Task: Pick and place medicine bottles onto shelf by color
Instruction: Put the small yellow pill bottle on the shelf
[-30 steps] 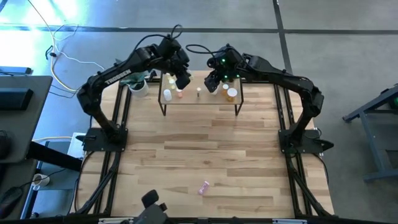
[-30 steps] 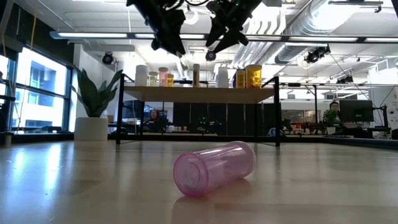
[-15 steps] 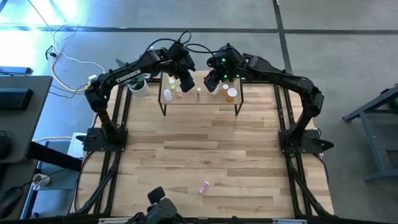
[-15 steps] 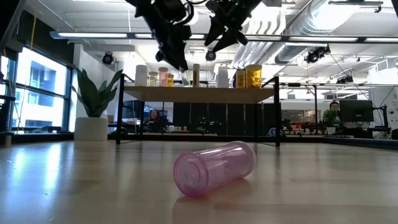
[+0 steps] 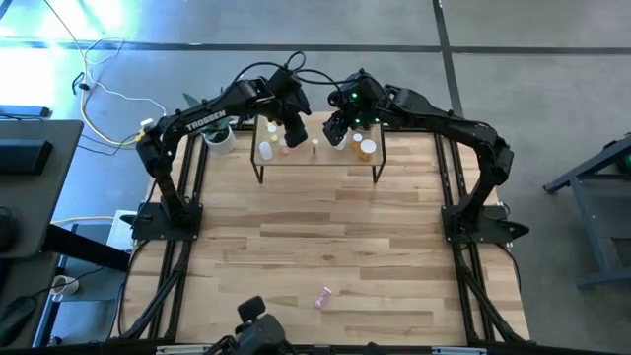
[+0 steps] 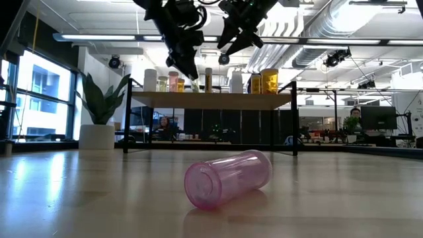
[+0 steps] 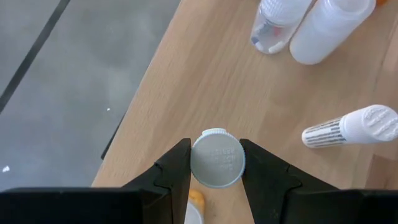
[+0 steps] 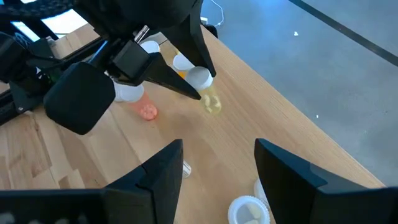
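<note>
Shelf (image 5: 317, 158), far table edge: upright bottles in a row, long axes vertical; approx 8 countable from low view, incl 2 amber (image 6: 263, 81) at right end.
Pink bottle (image 6: 227, 178): 1, lying on side on tabletop near front, well apart from shelf, long axis horizontal, open end toward low cam.
L gripper (image 7: 215, 163): over shelf, fingers clamped on yellow-green bottle (image 8: 209, 99), white cap up.
R gripper (image 8: 216, 171): above shelf, fingers apart, holding nothing.
</note>
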`<control>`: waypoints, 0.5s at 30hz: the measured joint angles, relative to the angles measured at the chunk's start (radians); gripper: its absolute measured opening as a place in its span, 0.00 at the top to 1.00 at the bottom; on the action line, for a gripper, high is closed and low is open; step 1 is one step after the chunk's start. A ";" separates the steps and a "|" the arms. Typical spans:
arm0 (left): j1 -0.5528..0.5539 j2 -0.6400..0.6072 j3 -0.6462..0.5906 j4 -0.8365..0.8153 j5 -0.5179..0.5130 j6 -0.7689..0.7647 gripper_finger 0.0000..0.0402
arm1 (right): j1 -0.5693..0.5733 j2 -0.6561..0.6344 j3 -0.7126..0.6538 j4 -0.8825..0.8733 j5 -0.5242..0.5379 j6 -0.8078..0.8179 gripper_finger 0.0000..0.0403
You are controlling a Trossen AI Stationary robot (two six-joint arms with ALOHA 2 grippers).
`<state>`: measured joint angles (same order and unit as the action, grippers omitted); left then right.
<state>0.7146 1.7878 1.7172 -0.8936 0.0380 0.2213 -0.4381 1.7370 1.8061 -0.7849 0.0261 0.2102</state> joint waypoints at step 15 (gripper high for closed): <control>-0.037 0.000 0.000 -0.011 -0.054 0.036 0.71 | 0.000 0.000 0.000 0.000 0.000 -0.002 0.53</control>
<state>0.6779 1.7878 1.7172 -0.9048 -0.0159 0.2575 -0.4381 1.7370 1.8061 -0.7849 0.0261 0.2085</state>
